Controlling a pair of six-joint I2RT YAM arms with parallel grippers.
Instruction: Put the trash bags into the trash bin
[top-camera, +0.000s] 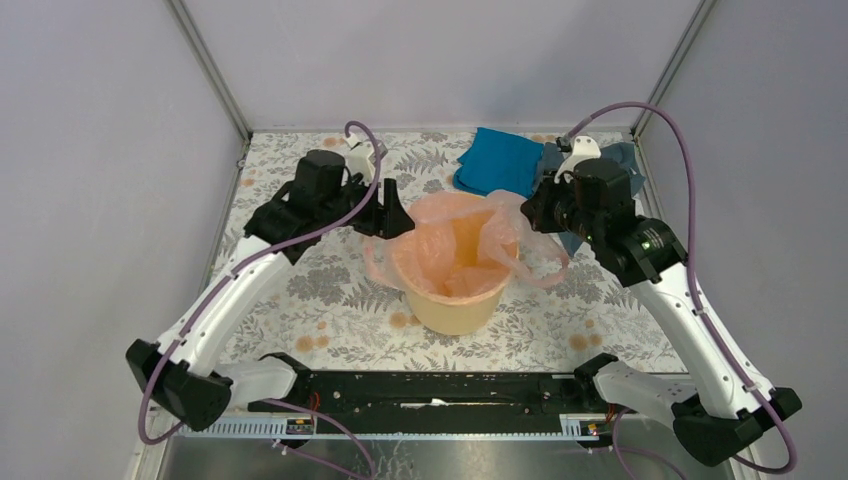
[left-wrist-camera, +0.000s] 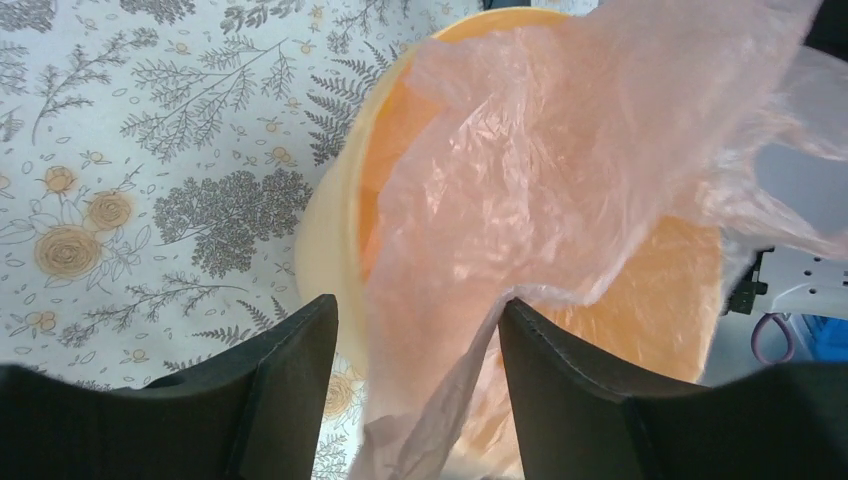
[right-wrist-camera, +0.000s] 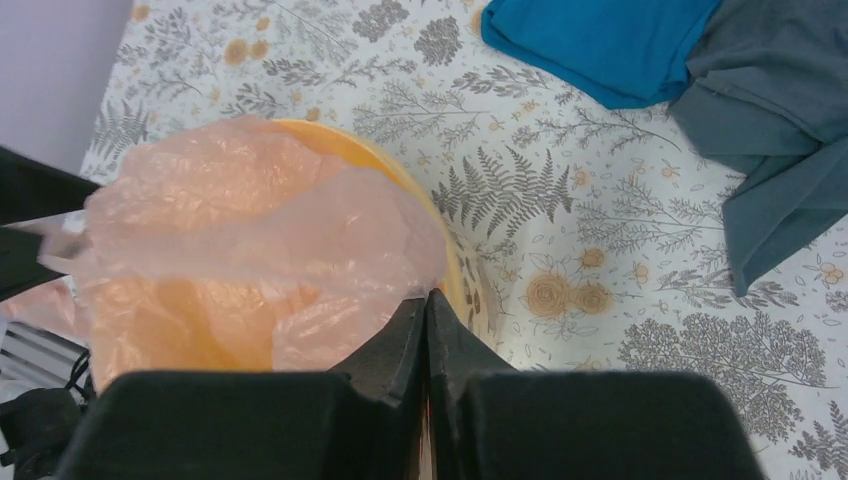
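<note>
Grippers: the right gripper is pressing its fingers together with no gap, and it seems to be pinching a fold of film at the tips, though the contact itself is hard to see. The left gripper is standing wide open, with film hanging loose between its fingers and nothing clamped.
Trash bag: it is lying mostly inside the trash bin, with its edges and a handle loop spilling over the rim on both sides.
Surroundings: a blue cloth and a grey-blue cloth are lying on the table beyond the bin.
Risk: the thin film is likely clinging to the right fingers and could be dragged back out on release. The light bin may be tipping or sliding if either arm is nudging its rim.
Arm pose: both arms are reaching forward and bending inward, with their wrists flanking the bin just above its rim.
</note>
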